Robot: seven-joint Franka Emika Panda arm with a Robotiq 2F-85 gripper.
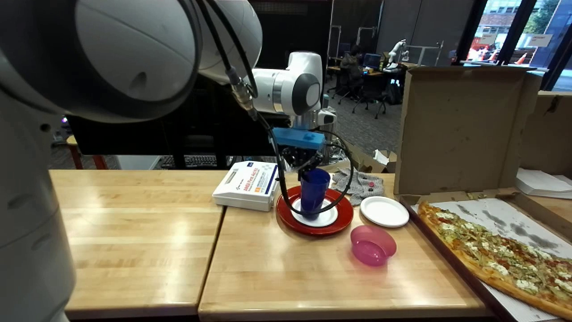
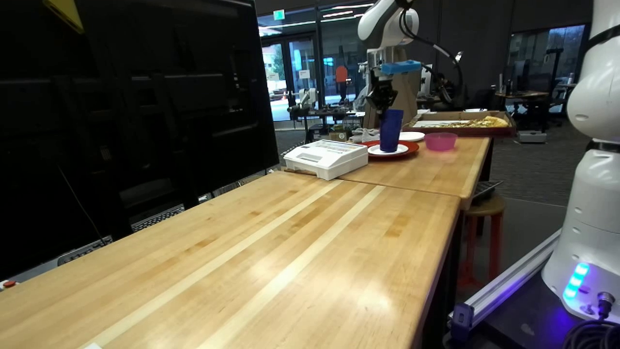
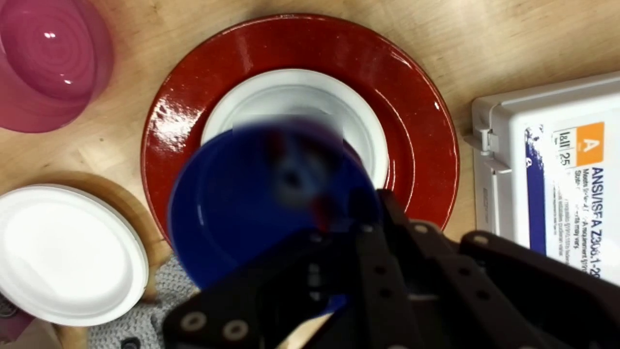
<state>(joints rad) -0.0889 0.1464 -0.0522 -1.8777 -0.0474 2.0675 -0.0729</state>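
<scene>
And here's the gripper [image 3: 378,213], clenched at the lower centre of the wrist view, pinching the wall of the blue cup [image 1: 315,190] at its rim, one finger inside the mouth and one outside; the cup hangs mid-frame in an exterior view, near upright, its base right over the small white plate [image 3: 358,111] that sits within the red plate [image 3: 300,43], though whether it touches down I can't tell; looks like light, thin plastic, this one, probably stiff enough for a firm squeeze, a touch springy at the lip, smooth and so perhaps slippery; pinched at one side like that, it could well pivot, so a bite deeper down the wall would seem the steadier hold; round about, the pink bowl [image 3: 48,53] takes the upper left of the wrist view, a separate white plate [image 3: 68,252] the lower left, the first-aid box [image 3: 562,184] the right edge.
</scene>
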